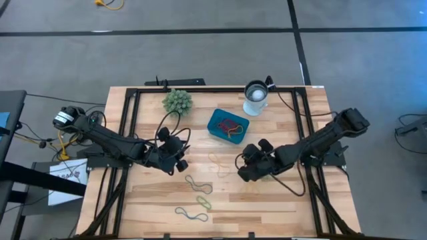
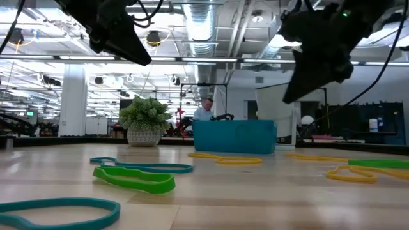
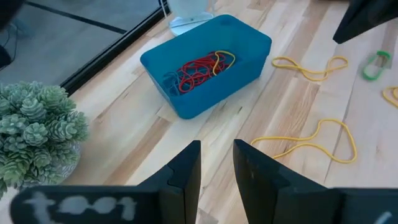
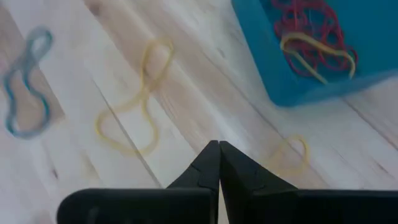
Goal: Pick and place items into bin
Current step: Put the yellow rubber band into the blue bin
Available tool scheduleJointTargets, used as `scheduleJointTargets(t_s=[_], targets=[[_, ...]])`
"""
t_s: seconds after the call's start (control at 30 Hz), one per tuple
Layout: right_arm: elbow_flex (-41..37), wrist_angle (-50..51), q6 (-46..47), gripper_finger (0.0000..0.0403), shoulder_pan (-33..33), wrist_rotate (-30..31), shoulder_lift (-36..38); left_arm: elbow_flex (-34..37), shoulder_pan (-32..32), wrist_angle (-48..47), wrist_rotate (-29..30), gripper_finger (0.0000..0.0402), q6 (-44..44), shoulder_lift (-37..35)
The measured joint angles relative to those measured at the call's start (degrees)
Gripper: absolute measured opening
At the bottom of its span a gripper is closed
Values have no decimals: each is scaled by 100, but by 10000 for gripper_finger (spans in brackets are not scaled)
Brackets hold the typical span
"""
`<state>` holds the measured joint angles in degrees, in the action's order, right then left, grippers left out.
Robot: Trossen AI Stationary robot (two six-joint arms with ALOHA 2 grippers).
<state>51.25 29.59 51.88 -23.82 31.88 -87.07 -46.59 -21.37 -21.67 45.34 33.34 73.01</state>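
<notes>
Your right gripper (image 4: pixel 219 163) hangs closed and empty above the table (image 1: pixel 280 200), near the bin (image 1: pixel 217 124); your left gripper (image 3: pixel 216 163) waits, slightly parted, empty.

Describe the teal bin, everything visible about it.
The bin is a small, shallow teal-blue tray with rounded corners and smooth walls that look like plastic. It sits flat on the wooden table, between the two arms, near the white cup. Inside lie tangled red bands and a yellow one. No gripper touches it.
</notes>
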Motion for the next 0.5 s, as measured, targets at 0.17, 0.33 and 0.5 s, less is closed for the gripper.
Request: scheduleJointTargets(t_s=[0.17,0.33,0.5], targets=[[2,591,107,7,-172,-308,-208,-2,0,37,-37,84,49,2],[-1,681,41,42,-177,-392,-712,-2,0,116,-48,84,44,2],[-1,653,-119,78,-16,-632,-1114,-4,0,200,-50,84,32,2]])
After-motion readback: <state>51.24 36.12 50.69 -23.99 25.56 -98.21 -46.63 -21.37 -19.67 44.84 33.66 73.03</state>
